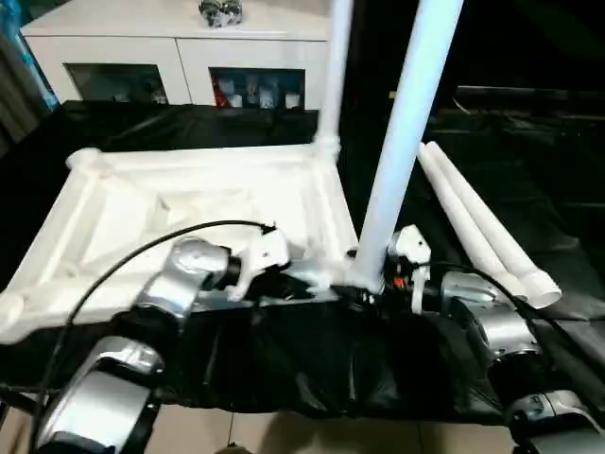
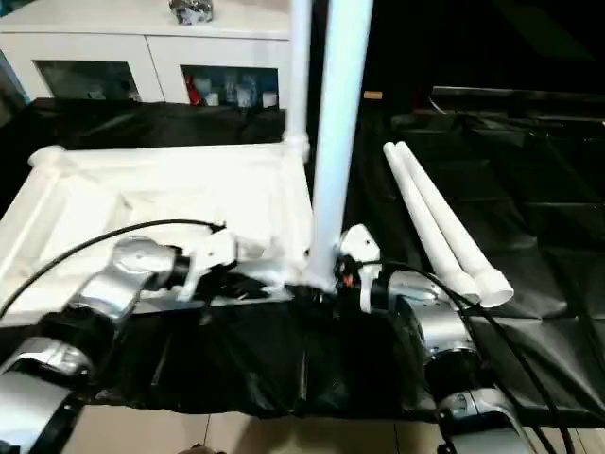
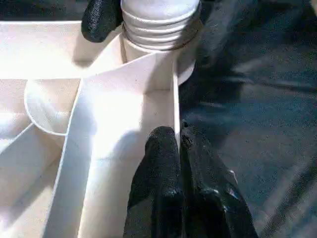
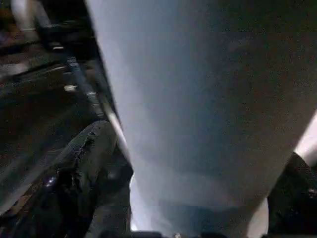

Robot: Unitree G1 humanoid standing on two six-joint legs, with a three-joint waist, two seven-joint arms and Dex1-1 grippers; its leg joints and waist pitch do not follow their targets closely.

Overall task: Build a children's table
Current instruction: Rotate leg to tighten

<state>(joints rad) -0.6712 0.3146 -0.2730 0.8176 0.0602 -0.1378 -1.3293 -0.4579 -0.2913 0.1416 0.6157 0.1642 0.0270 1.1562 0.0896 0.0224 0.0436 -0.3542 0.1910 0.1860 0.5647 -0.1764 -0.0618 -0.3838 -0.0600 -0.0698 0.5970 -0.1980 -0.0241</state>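
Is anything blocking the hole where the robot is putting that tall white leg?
Nothing visible does. The leg stands upright with its ribbed end already at the tabletop's near corner socket. The right gripper holds it low down, and the left gripper pinches the tabletop's rim beside it.

Our left end effector (image 3: pixel 179 148) was pinched shut on a thin rim. Our right end effector (image 1: pixel 364 284) clamped a leg (image 1: pixel 402 132), both forearms reaching forward.
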